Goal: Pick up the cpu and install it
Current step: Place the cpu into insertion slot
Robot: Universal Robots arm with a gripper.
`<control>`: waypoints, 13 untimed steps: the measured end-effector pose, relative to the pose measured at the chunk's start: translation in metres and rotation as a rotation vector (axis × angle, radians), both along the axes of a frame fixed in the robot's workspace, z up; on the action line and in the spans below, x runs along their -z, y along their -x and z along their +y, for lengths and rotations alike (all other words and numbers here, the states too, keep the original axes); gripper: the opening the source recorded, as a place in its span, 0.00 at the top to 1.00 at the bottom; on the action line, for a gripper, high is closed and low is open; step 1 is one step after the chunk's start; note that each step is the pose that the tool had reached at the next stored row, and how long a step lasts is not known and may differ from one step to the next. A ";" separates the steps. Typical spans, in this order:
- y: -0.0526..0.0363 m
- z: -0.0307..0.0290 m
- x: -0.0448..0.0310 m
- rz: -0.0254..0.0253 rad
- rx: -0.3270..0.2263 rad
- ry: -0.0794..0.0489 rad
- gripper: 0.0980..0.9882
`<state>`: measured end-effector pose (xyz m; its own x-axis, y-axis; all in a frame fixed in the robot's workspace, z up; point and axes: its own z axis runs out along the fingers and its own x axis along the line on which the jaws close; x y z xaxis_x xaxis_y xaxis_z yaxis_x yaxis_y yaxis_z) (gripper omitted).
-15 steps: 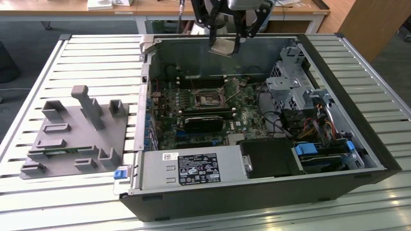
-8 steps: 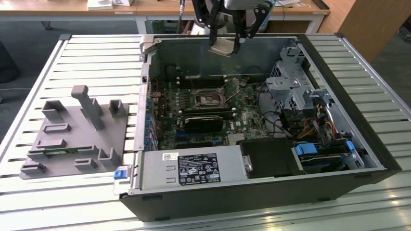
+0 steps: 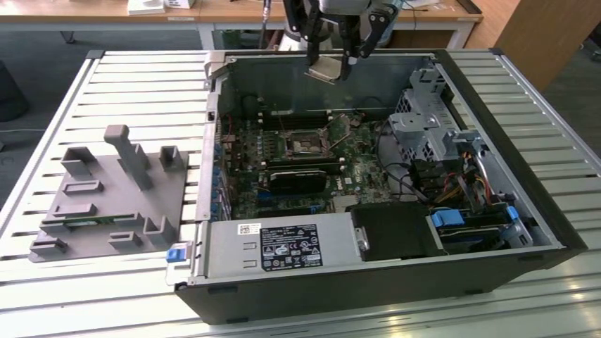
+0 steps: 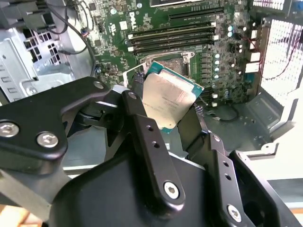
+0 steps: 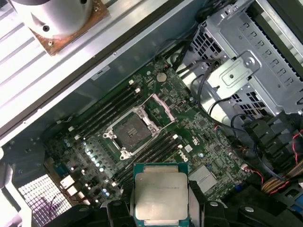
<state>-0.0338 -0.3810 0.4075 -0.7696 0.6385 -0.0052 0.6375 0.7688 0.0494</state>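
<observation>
cpu (image 5: 159, 196) | gripped by end effector (image 5: 160, 204) | aloft over motherboard (image 5: 206, 126) | socket (image 5: 129, 132) open

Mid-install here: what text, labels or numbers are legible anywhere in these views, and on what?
None reads clearly enough to quote.
cpu, held in the jaws: faint print on its top plate, blurred.
Power supply label: print too small.
Motherboard: white markings, too small.
</observation>
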 end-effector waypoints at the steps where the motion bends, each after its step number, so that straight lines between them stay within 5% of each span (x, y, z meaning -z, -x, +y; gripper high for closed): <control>1: 0.0000 0.0001 0.0001 0.0000 0.011 0.000 0.50; 13: 0.0001 0.0016 0.0024 0.0000 0.150 0.000 0.50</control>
